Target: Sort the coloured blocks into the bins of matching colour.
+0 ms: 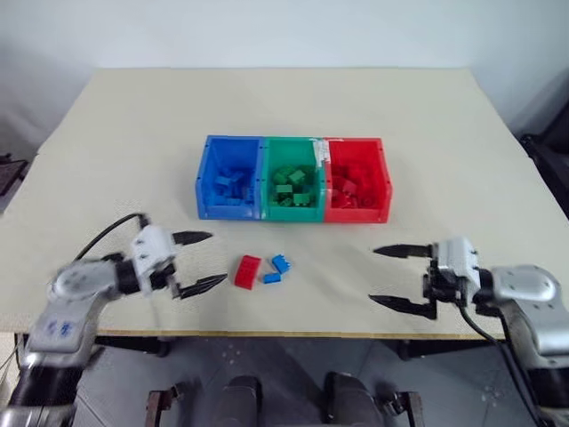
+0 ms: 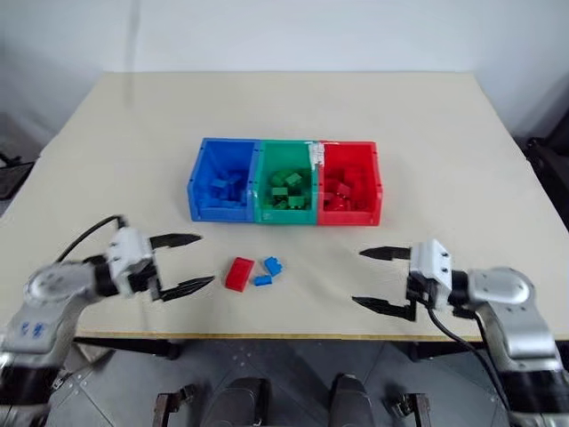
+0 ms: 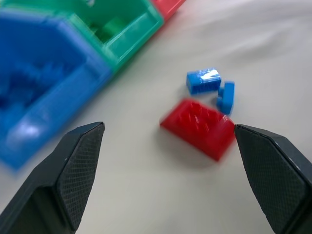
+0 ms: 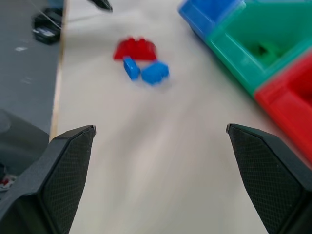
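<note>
Three joined bins stand mid-table: blue bin (image 1: 230,179), green bin (image 1: 292,181) and red bin (image 1: 357,181), each holding several blocks of its own colour. In front of them on the table lie a red block (image 1: 247,271) and two small blue blocks (image 1: 281,263) (image 1: 272,277). My left gripper (image 1: 201,261) is open just left of the red block, pointing at it with nothing between its fingers. Off to the right, my right gripper (image 1: 389,277) is open and empty, pointing left toward the loose blocks. The left wrist view shows the red block (image 3: 199,127) ahead between the fingers.
The beige table (image 1: 133,133) is wide, with its front edge (image 1: 293,335) close below both grippers. A black cable (image 1: 107,233) loops over my left arm. Dark equipment (image 1: 553,151) stands past the table's right side.
</note>
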{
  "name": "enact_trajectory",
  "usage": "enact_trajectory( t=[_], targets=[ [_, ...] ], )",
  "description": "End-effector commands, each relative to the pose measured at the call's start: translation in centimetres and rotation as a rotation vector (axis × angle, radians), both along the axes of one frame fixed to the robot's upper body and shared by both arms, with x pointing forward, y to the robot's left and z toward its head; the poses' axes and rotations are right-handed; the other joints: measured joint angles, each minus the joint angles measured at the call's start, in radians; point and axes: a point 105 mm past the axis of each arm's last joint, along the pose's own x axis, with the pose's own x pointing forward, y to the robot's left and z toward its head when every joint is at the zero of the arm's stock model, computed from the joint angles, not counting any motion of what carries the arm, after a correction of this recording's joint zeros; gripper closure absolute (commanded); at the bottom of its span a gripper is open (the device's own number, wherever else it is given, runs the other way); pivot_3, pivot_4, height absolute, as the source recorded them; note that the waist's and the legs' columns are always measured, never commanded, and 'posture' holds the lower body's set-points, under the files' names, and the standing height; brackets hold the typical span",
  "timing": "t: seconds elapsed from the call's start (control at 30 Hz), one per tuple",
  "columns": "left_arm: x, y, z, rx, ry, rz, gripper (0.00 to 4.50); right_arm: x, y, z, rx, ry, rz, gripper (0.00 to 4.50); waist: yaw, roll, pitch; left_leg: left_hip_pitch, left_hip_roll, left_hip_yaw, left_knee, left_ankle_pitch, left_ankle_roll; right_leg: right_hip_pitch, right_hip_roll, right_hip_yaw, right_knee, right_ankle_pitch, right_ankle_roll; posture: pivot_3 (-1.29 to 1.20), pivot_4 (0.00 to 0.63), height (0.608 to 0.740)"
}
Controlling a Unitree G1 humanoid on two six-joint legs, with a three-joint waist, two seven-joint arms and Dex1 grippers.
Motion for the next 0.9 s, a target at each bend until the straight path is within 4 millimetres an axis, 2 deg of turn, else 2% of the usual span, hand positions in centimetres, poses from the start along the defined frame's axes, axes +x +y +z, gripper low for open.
enact_trajectory(
  t=[0.03,0.13,0.23,0.37,0.47,0.63,0.73,0.9],
  targets=[
    [1.7,-2.7,0.6,0.112,-0.011,-0.13,0.0,-0.7,0.0,1.5,0.01,-0.045,-0.033,0.01,0.0,0.0,0.0,0.0,0.0,0.0,0.001,0.0,0.0,0.0,0.0,0.0,0.0,0.0,0.001,0.0,0.15,0.74],
    [2.9,-4.8,1.2,0.182,-0.026,-0.219,0.0,-1.3,0.3,1.5,0.017,-0.03,-0.048,0.01,-0.002,0.0,0.0,-0.001,0.0,0.0,0.002,0.0,0.001,0.0,0.0,0.0,0.0,0.001,0.001,0.0,0.15,0.74],
    [3.3,-6.6,0.6,0.29,0.004,-0.324,0.0,-1.9,0.6,1.6,0.021,-0.025,-0.059,0.01,-0.009,0.0,0.0,0.0,0.0,0.001,0.002,-0.001,0.001,0.0,0.0,0.001,-0.001,0.0,0.001,0.0,0.15,0.74],
    [2.9,-7.2,-0.9,0.418,0.024,-0.434,0.0,-2.5,0.9,1.8,0.027,-0.019,-0.078,0.01,-0.008,-0.001,0.0,-0.001,0.0,0.002,0.002,-0.001,0.002,0.0,0.0,0.001,-0.001,0.0,0.001,0.0,0.15,0.74],
    [3.5,-7.3,-1.2,0.456,0.007,-0.443,0.63,-2.8,1.0,2.0,0.029,-0.016,-0.089,0.0,-0.002,-0.001,0.001,-0.001,0.0,0.002,0.002,-0.001,0.002,0.0,0.0,0.001,-0.001,0.0,0.001,0.0,0.15,0.74],
    [4.2,-8.3,-1.3,0.441,-0.02,-0.464,2.2,-3.2,1.1,2.0,0.027,-0.002,-0.102,0.0,0.004,-0.002,0.001,-0.003,0.0,0.001,0.006,-0.002,0.004,0.001,0.0,0.001,-0.001,0.001,0.002,0.0,0.15,0.74],
    [4.1,-9.1,-1.3,0.424,-0.018,-0.486,2.2,-3.4,1.1,1.9,0.023,0.012,-0.107,0.0,0.002,-0.003,0.002,-0.003,-0.001,0.001,0.006,-0.002,0.004,0.001,0.0,0.001,-0.001,0.001,0.002,0.0,0.15,0.74],
    [4.1,-8.9,-1.4,0.431,-0.007,-0.49,2.2,-3.5,1.2,1.9,0.019,0.021,-0.111,0.0,-0.002,-0.003,0.002,-0.003,0.0,0.002,0.006,-0.002,0.004,0.001,0.0,0.001,-0.001,0.001,0.002,0.0,0.15,0.74]
  ],
)
